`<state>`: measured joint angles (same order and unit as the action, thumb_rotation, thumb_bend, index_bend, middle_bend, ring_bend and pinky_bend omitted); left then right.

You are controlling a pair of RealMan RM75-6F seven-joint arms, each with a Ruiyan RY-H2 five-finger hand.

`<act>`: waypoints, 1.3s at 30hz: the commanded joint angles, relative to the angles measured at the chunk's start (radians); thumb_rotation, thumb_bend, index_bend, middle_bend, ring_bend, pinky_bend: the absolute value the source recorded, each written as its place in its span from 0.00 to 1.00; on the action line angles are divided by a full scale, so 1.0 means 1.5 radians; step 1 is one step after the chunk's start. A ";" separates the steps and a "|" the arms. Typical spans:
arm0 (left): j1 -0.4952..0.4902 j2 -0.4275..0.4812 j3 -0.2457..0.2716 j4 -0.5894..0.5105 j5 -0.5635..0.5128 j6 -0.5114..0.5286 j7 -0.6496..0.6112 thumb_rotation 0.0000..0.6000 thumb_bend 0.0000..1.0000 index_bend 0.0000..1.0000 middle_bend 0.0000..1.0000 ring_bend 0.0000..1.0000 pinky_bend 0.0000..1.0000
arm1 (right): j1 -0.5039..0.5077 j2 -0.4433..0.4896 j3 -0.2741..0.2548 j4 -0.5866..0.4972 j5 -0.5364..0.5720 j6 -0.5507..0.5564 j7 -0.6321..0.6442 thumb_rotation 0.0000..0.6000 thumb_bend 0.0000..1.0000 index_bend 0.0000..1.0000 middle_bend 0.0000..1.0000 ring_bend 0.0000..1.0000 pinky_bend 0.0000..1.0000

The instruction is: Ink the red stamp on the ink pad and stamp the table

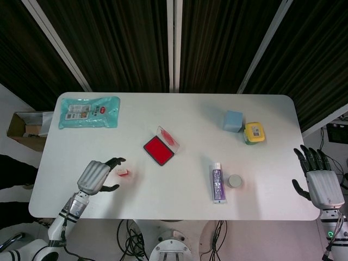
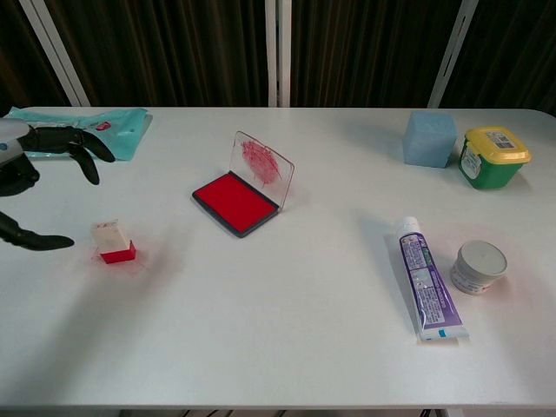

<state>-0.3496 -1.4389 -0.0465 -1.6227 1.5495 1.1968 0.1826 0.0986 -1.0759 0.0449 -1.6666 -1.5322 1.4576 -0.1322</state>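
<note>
Head view: a white bench [image 1: 179,185] is seen from above, with the left hand over its front left and the right hand at its right edge.
Left hand [image 1: 95,176]: fingers are spread and nothing is held; it is poised just left of the stamp, thumb and fingers apart, apparently so the stamp can be taken between them.
Stamp [image 1: 123,172]: a small block with a red base and pale top, set upright on the bench toward the front left; faint red smudges are seen around it. It is not yet touched, as far as can be told.
Ink pad [image 1: 159,150]: placed near the bench centre, to the right of the stamp and further back; its clear lid [image 1: 168,135] is propped open, so the red pad is exposed for inking.
Right hand [image 1: 321,182]: held open and empty just off the right edge of the bench, well apart from the task's things, presumably kept out of the way.
Step judged: the stamp is about to be grasped; inking and stamping are not yet done.
</note>
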 commanded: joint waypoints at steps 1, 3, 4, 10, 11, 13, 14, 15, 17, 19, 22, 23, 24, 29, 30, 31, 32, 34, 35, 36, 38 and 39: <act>-0.014 -0.035 -0.009 0.028 -0.028 -0.019 0.046 1.00 0.13 0.25 0.35 0.95 1.00 | -0.002 0.001 0.000 0.000 -0.001 0.004 0.001 1.00 0.22 0.00 0.00 0.00 0.00; -0.019 -0.050 -0.013 0.039 -0.044 -0.025 0.073 1.00 0.13 0.25 0.35 0.95 1.00 | -0.003 0.002 0.001 0.002 0.001 0.006 0.004 1.00 0.22 0.00 0.00 0.00 0.00; -0.020 -0.056 -0.015 0.045 -0.053 -0.028 0.085 1.00 0.13 0.25 0.35 0.95 1.00 | -0.004 0.002 0.001 0.003 0.002 0.006 0.006 1.00 0.22 0.00 0.00 0.00 0.00; -0.028 -0.082 -0.026 0.073 -0.119 -0.051 0.144 1.00 0.13 0.26 0.35 0.95 1.00 | -0.003 0.003 -0.001 0.009 0.007 -0.002 0.008 1.00 0.23 0.00 0.00 0.00 0.00; -0.030 -0.085 -0.027 0.079 -0.128 -0.055 0.152 1.00 0.13 0.26 0.35 0.95 1.00 | -0.003 0.003 -0.001 0.009 0.007 -0.003 0.009 1.00 0.23 0.00 0.00 0.00 0.00; -0.033 -0.089 -0.029 0.085 -0.144 -0.061 0.159 1.00 0.13 0.27 0.35 0.95 1.00 | -0.003 0.002 -0.001 0.010 0.006 -0.002 0.011 1.00 0.23 0.00 0.00 0.00 0.00; -0.035 -0.091 -0.030 0.088 -0.151 -0.065 0.161 1.00 0.13 0.27 0.35 0.95 1.00 | -0.003 0.002 -0.001 0.011 0.005 -0.002 0.012 1.00 0.23 0.00 0.00 0.00 0.00; -0.037 -0.094 -0.031 0.092 -0.161 -0.070 0.164 1.00 0.13 0.28 0.36 0.95 1.00 | -0.003 0.001 0.000 0.013 0.005 -0.002 0.014 1.00 0.23 0.00 0.00 0.00 0.00; -0.041 -0.098 -0.033 0.097 -0.176 -0.080 0.165 1.00 0.16 0.29 0.38 0.95 1.00 | -0.003 0.000 0.000 0.014 0.006 -0.001 0.015 1.00 0.23 0.00 0.00 0.00 0.00; -0.045 -0.099 -0.033 0.096 -0.189 -0.090 0.165 1.00 0.21 0.31 0.41 0.96 1.00 | -0.003 -0.001 0.000 0.016 0.005 -0.001 0.016 1.00 0.23 0.00 0.00 0.00 0.00; -0.052 -0.102 -0.036 0.100 -0.200 -0.096 0.165 1.00 0.22 0.33 0.43 0.96 1.00 | -0.003 -0.003 0.000 0.019 0.006 -0.001 0.017 1.00 0.23 0.00 0.00 0.00 0.00; -0.055 -0.104 -0.038 0.102 -0.202 -0.098 0.163 1.00 0.22 0.33 0.43 0.96 1.00 | -0.004 -0.003 -0.001 0.019 0.007 -0.001 0.018 1.00 0.23 0.00 0.00 0.00 0.00; -0.057 -0.105 -0.038 0.104 -0.204 -0.099 0.161 1.00 0.22 0.34 0.43 0.96 1.00 | -0.004 -0.003 -0.001 0.020 0.007 -0.001 0.018 1.00 0.23 0.00 0.00 0.00 0.00; -0.065 -0.108 -0.035 0.105 -0.204 -0.103 0.150 1.00 0.22 0.37 0.45 0.96 1.00 | -0.005 -0.005 -0.001 0.025 0.009 -0.002 0.020 1.00 0.23 0.00 0.00 0.00 0.00; -0.066 -0.108 -0.034 0.104 -0.205 -0.105 0.147 1.00 0.22 0.37 0.45 0.96 1.00 | -0.004 -0.006 -0.001 0.026 0.010 -0.003 0.021 1.00 0.23 0.00 0.00 0.00 0.00; -0.066 -0.108 -0.034 0.104 -0.206 -0.106 0.144 1.00 0.22 0.38 0.45 0.96 1.00 | -0.004 -0.006 -0.001 0.027 0.011 -0.003 0.021 1.00 0.23 0.00 0.00 0.00 0.00; -0.068 -0.109 -0.033 0.104 -0.207 -0.107 0.143 1.00 0.22 0.38 0.45 0.96 1.00 | -0.004 -0.007 -0.001 0.028 0.011 -0.004 0.022 1.00 0.23 0.00 0.00 0.00 0.00; -0.070 -0.111 -0.032 0.106 -0.209 -0.108 0.142 1.00 0.22 0.38 0.46 0.96 1.00 | -0.004 -0.007 -0.001 0.030 0.011 -0.006 0.024 1.00 0.23 0.00 0.00 0.00 0.00; -0.072 -0.111 -0.031 0.106 -0.209 -0.110 0.141 1.00 0.22 0.39 0.46 0.96 1.00 | -0.003 -0.008 -0.001 0.031 0.011 -0.007 0.024 1.00 0.23 0.00 0.00 0.00 0.00; -0.075 -0.111 -0.030 0.106 -0.209 -0.113 0.136 1.00 0.22 0.39 0.46 0.96 1.00 | -0.003 -0.008 -0.002 0.032 0.011 -0.008 0.025 1.00 0.23 0.00 0.00 0.00 0.00; -0.078 -0.111 -0.029 0.108 -0.206 -0.114 0.131 1.00 0.22 0.40 0.47 0.96 1.00 | -0.002 -0.008 -0.003 0.034 0.011 -0.011 0.028 1.00 0.23 0.00 0.00 0.00 0.00; -0.079 -0.112 -0.029 0.110 -0.205 -0.113 0.130 1.00 0.22 0.40 0.47 0.96 1.00 | -0.002 -0.008 -0.003 0.035 0.011 -0.012 0.029 1.00 0.23 0.00 0.00 0.00 0.00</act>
<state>-0.4660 -1.6059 -0.0909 -1.4602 1.2405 1.0265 0.3797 0.0955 -1.0878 0.0411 -1.6143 -1.5153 1.4408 -0.0889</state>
